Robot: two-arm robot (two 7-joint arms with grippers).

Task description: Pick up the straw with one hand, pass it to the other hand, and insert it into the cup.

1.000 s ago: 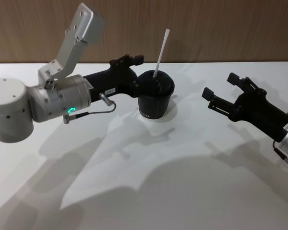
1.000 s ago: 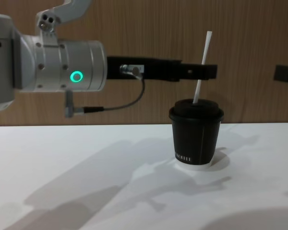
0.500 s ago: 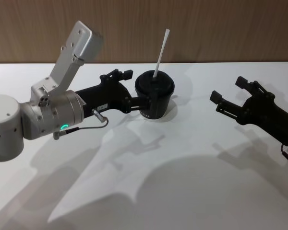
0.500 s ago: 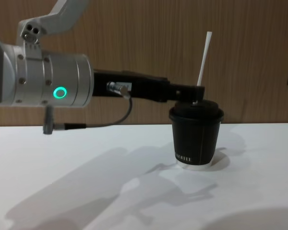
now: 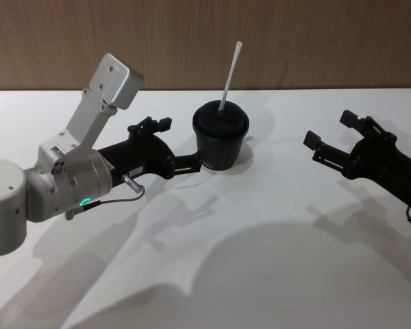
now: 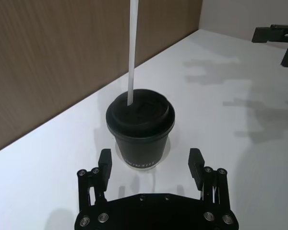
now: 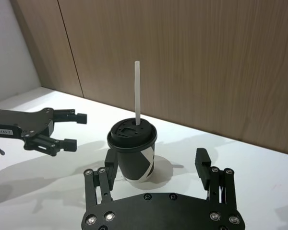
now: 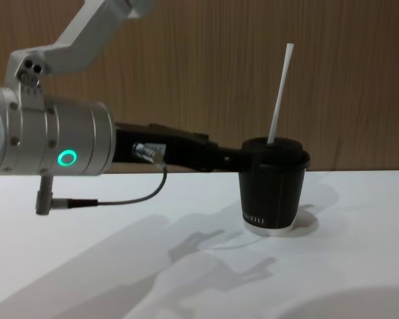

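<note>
The black lidded cup (image 5: 221,140) stands upright on the white table, with the white straw (image 5: 229,75) sticking up out of its lid, leaning slightly. My left gripper (image 5: 185,144) is open and empty, low beside the cup's left side, fingers pointing at it. In the left wrist view the cup (image 6: 140,127) and straw (image 6: 133,52) sit just beyond the open left gripper (image 6: 150,160). Well to the cup's right, my right gripper (image 5: 329,129) hovers open and empty. The right wrist view shows the cup (image 7: 133,151) and straw (image 7: 137,91) ahead of the right gripper (image 7: 156,159).
The white table (image 5: 260,240) runs back to a wooden wall (image 5: 315,41). A thin dark cable (image 5: 116,195) loops off the silver left arm (image 8: 53,139), which reaches across the table's left half at cup height.
The left gripper has dropped from straw height and drawn back to the left of the cup. The right gripper has retreated slightly to the right. The straw stays in the cup.
</note>
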